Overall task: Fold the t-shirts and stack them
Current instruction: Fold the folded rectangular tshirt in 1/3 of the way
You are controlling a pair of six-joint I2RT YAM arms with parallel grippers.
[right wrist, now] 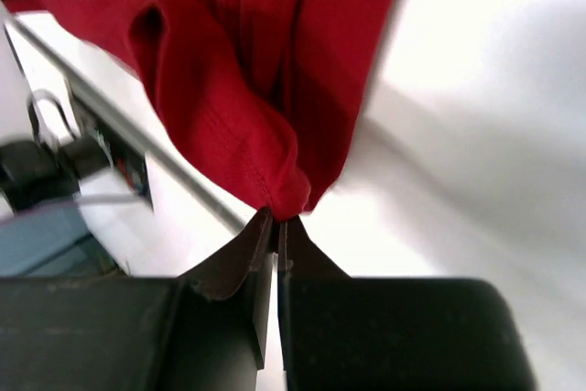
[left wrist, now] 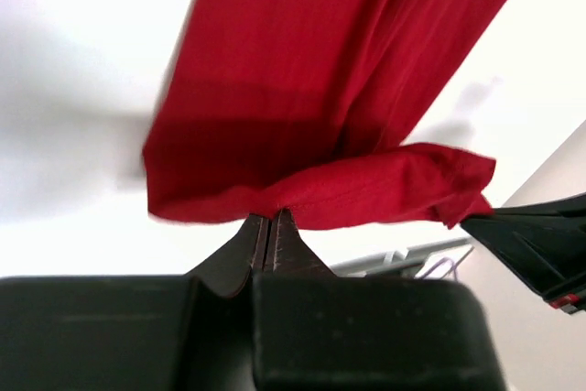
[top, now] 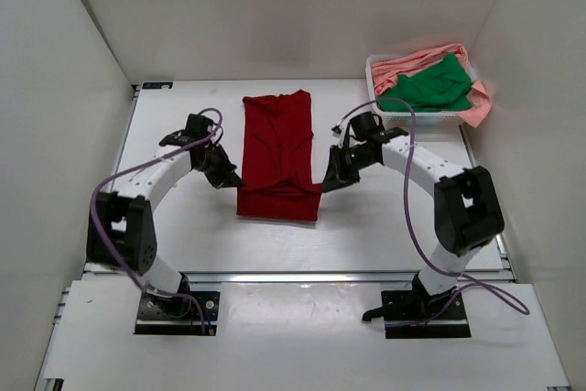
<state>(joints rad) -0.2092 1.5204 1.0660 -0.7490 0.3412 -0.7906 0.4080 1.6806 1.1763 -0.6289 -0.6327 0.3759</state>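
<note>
A dark red t-shirt lies as a long folded strip on the white table, running from far to near. Its near end is lifted off the table, held at both corners. My left gripper is shut on the near left corner of the red t-shirt, and the hem meets the fingertips in the left wrist view. My right gripper is shut on the near right corner of the red t-shirt. A bright green t-shirt and a salmon pink t-shirt lie heaped in the basket.
The white slatted basket stands at the back right of the table, close behind my right arm. White walls enclose the table on the left, back and right. The right gripper's tip shows in the left wrist view.
</note>
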